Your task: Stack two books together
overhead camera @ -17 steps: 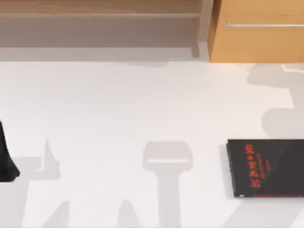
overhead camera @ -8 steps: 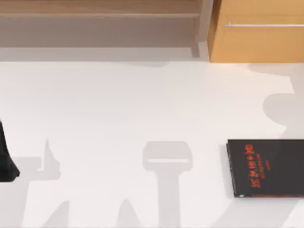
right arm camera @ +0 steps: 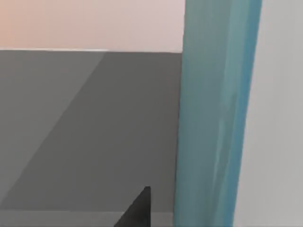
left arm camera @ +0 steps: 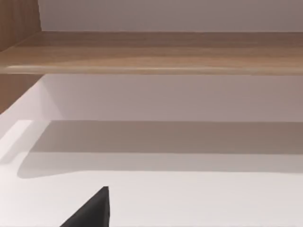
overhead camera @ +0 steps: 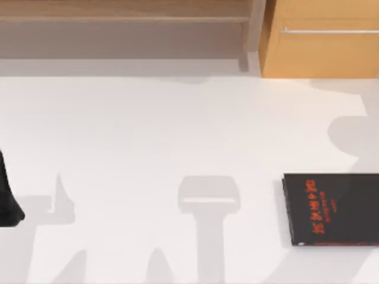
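Observation:
The thin black book (overhead camera: 331, 208) with red lettering lies flat on the white table at the right, partly cut off by the top view's edge. In the right wrist view the teal-blue book (right arm camera: 213, 118) stands upright and very close. My right gripper (right arm camera: 199, 217) is beside it, with one dark fingertip (right arm camera: 139, 210) just left of it in that view. My left arm (overhead camera: 8, 204) is parked at the table's left edge. One of its fingertips (left arm camera: 94, 210) shows over bare table, with nothing held.
A wooden shelf (overhead camera: 124, 18) runs along the back of the table, and its board (left arm camera: 151, 52) also shows in the left wrist view. A wooden cabinet (overhead camera: 323, 41) with a metal handle stands at the back right. Arm shadows fall across the white tabletop (overhead camera: 177, 130).
The shadow at the table's right side has shifted and pulled back from the black book. Neither the black book nor the left arm has moved.

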`<action>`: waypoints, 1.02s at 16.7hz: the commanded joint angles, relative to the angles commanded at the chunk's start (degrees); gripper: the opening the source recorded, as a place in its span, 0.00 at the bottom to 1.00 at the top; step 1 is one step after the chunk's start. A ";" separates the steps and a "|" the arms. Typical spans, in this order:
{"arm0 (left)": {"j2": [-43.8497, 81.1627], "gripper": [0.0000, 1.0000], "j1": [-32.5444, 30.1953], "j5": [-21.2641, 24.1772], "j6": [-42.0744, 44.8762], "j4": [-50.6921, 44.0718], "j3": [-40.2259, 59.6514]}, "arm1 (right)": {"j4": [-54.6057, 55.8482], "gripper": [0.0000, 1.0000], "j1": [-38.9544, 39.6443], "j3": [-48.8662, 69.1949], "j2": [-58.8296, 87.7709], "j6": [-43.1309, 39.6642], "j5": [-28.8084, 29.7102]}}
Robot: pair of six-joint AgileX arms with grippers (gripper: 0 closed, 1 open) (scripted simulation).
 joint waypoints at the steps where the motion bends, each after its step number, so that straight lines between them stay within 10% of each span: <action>1: 0.00 1.00 0.00 0.00 0.00 0.00 0.00 | 0.00 0.47 0.00 0.00 0.00 0.00 0.00; 7: 0.00 1.00 0.00 0.00 0.00 0.00 0.00 | 0.00 0.02 0.00 0.00 0.00 0.00 0.00; 17: 0.00 1.00 0.00 0.00 0.00 0.00 0.00 | 0.06 0.00 0.08 -0.21 -0.24 0.08 -0.09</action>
